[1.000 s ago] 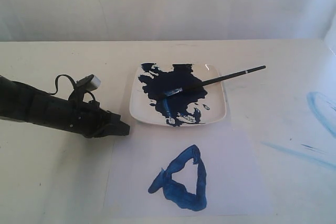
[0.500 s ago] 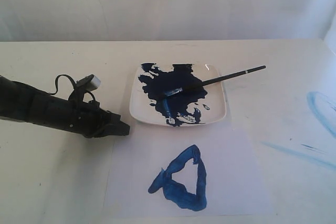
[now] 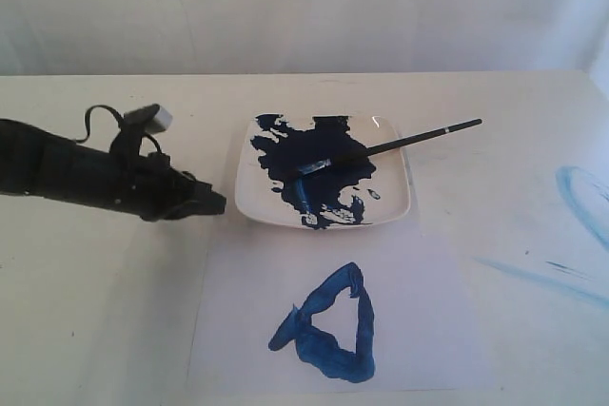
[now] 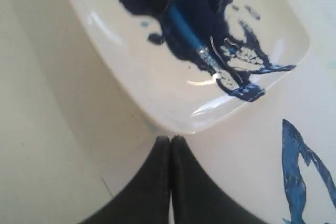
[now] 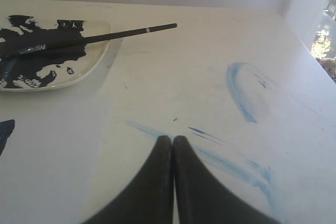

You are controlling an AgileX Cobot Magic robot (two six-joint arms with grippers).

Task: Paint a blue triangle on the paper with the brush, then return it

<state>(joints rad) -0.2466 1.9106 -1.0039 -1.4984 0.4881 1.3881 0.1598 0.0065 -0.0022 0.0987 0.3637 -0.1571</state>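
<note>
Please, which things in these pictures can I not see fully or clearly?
1. Exterior view: the tip of the brush merges into the dark paint on the plate; bristles cannot be separated.
2. Left wrist view: the blue triangle is cut off by the picture edge.
3. Exterior view: the right end effector lies outside the frame; only its wrist view shows it.

Your left gripper (image 3: 219, 204) sits higher in the exterior view than a second ago, and slightly further left. Its tip is now just beside the plate's (image 3: 392, 187) near-left corner. Earlier it was lower, by the paper's (image 3: 428, 330) corner.
</note>
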